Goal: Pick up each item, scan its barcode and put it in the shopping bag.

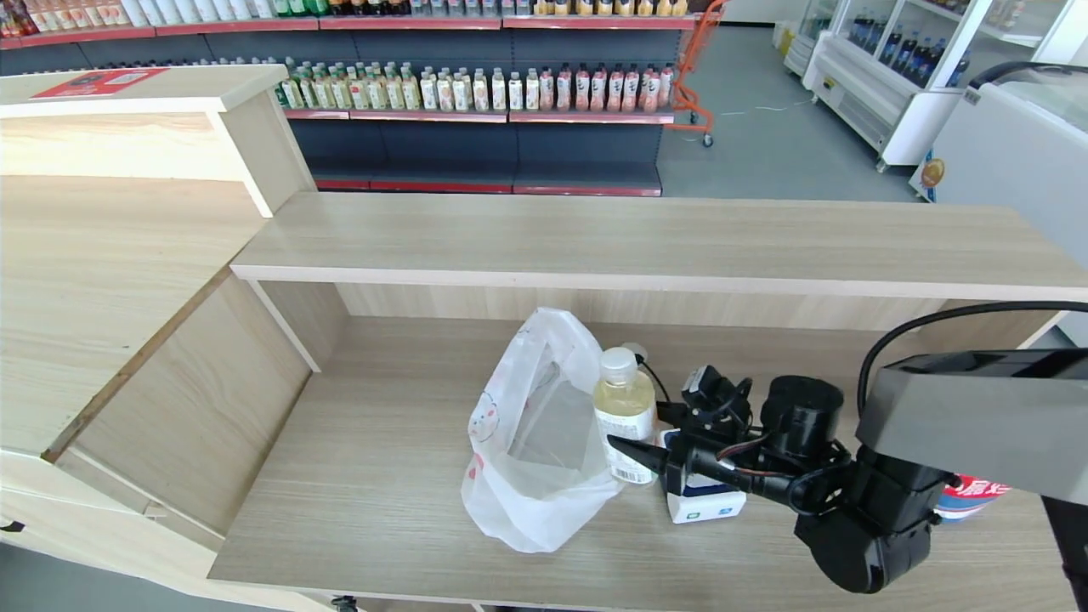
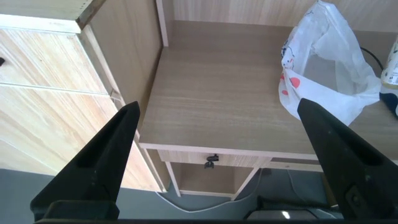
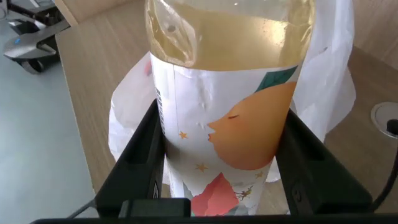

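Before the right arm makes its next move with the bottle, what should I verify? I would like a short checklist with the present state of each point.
1. Right gripper grips the bottle: ok, fingers sit against both sides of the label.
2. Bottle upright: ok.
3. Bottle lifted clear of the table: cannot tell.
4. Barcode turned toward a scanner: cannot tell.
5. Shopping bag mouth open: ok, it stands open just beside the bottle.
6. Left gripper out of the way: ok, open and apart from the bag.
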Controlling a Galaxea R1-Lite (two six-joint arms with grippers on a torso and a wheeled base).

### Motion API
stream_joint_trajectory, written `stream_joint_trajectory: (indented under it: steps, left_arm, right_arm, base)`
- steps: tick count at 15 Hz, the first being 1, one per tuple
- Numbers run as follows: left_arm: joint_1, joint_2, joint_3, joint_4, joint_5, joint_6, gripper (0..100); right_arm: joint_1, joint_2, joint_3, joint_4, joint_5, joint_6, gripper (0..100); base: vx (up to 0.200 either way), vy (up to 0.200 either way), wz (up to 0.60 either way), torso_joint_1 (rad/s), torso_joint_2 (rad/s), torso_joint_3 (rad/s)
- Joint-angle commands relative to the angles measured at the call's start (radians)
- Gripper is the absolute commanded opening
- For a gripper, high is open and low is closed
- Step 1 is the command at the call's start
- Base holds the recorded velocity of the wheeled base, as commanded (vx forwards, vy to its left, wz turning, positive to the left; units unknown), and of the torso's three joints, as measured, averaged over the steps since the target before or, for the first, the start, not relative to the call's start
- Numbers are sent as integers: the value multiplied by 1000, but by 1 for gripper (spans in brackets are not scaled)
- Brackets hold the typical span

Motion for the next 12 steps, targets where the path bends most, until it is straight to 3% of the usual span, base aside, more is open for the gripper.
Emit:
stream_joint_trajectory:
  steps: [1, 12]
  left_arm:
    - [0, 0, 0, 0, 0, -1, 100]
    - [0, 0, 0, 0, 0, -1, 100]
  right_arm:
    - [3, 115, -87, -1, 4, 3, 0]
    - [61, 338, -445, -1, 4, 14, 0]
  base:
    - [0, 0, 0, 0, 0, 0]
    - [0, 0, 0, 0, 0, 0]
